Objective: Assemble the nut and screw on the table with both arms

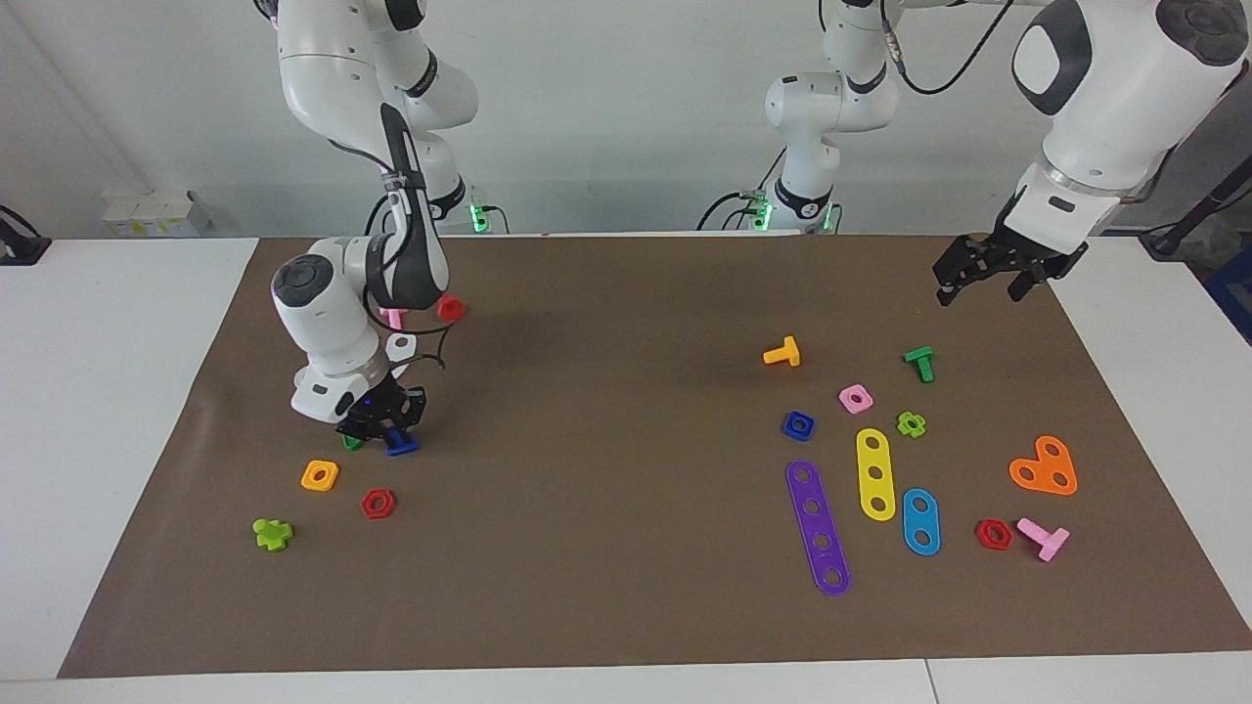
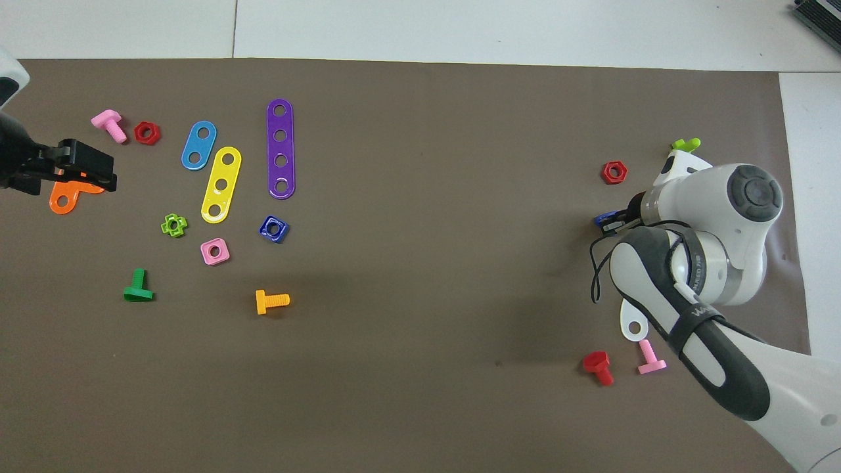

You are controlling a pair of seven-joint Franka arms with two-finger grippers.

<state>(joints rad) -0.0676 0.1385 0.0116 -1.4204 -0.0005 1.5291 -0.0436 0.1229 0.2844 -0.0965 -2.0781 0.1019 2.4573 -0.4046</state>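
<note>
At the right arm's end of the mat: the right gripper is down at the mat, fingers clenched on the screw, one dark-blue piece whose head shows just under the fingertips.
Beside the grip: one green nut, half hidden by the gripper; one orange square nut; one red hex nut.
Toward the left arm's end: the nut, one dark-blue square, lies flat on the mat beside one pink square nut.
Strips: three (purple, yellow, blue) near the nut, farther from the robots.
Left gripper: fingers spread and holding nothing, waiting over the mat's edge.
Table: white, under the brown mat.
</note>
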